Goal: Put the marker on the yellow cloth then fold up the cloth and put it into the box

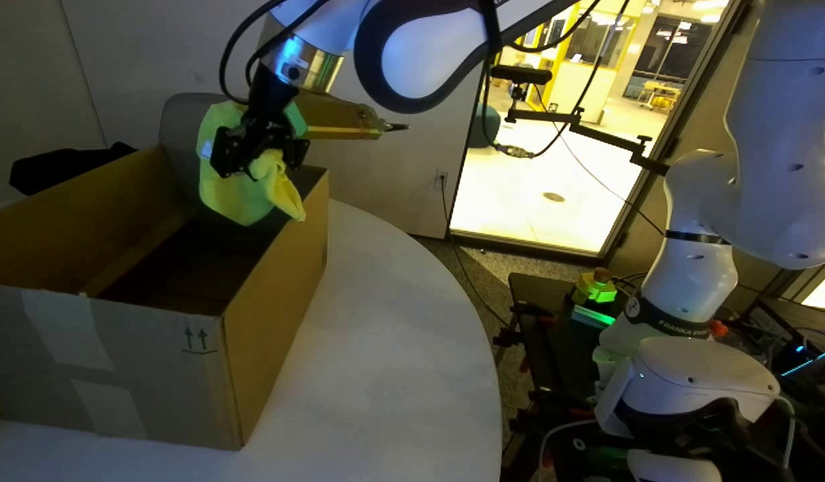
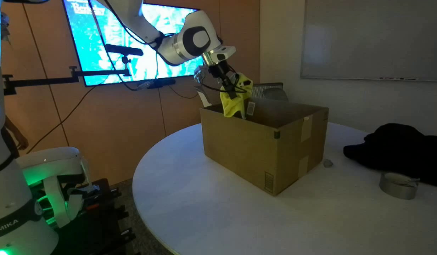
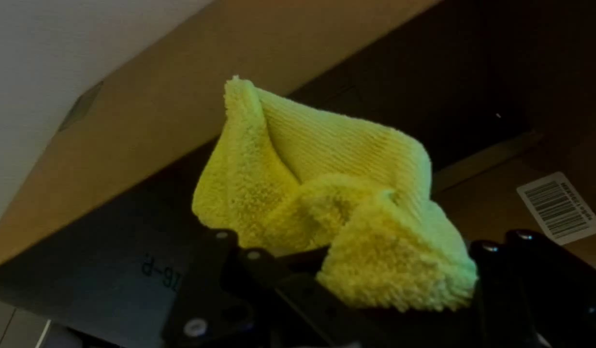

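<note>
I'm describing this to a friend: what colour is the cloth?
The cloth is yellow, and it shows best in the wrist view.

Box (image 2: 253,150), one: large, brown cardboard, open-topped, standing upright on a white table (image 2: 190,202); paired black arrows (image 1: 197,339) and pale tape (image 1: 67,328) on one end, barcode label (image 3: 561,208) inside. Yellow cloth (image 3: 327,203), one: lemon-bright, fuzzy in parts, finely ribbed in others, bunched in loose folds, a corner dangling; hangs at the box's open top, near one side wall; whether it touches the rim, I cannot tell from where I stand.
</note>
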Controlling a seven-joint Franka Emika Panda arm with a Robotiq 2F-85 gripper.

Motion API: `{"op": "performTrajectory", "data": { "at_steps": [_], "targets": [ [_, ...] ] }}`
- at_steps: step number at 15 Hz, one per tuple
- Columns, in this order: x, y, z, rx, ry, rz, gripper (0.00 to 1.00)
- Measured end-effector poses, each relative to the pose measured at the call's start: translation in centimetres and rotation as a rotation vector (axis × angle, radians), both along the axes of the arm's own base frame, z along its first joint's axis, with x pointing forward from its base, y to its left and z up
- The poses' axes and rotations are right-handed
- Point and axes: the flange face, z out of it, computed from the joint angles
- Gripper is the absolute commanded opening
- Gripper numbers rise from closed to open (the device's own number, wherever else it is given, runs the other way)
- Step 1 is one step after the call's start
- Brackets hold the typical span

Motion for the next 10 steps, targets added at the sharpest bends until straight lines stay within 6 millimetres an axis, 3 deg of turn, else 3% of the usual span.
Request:
{"op": "performTrajectory", "data": {
  "at_steps": [2,7,10],
  "targets": [
    [2.2,0.3,-1.4,0.012,0.005,-0.006,0.03],
    [7.1,0.3,-5.7,0.05,0.067,-0.009,0.47],
    [8.9,-0.3,-7.4,0.042,0.108,-0.004,0.69]
  ]
}}
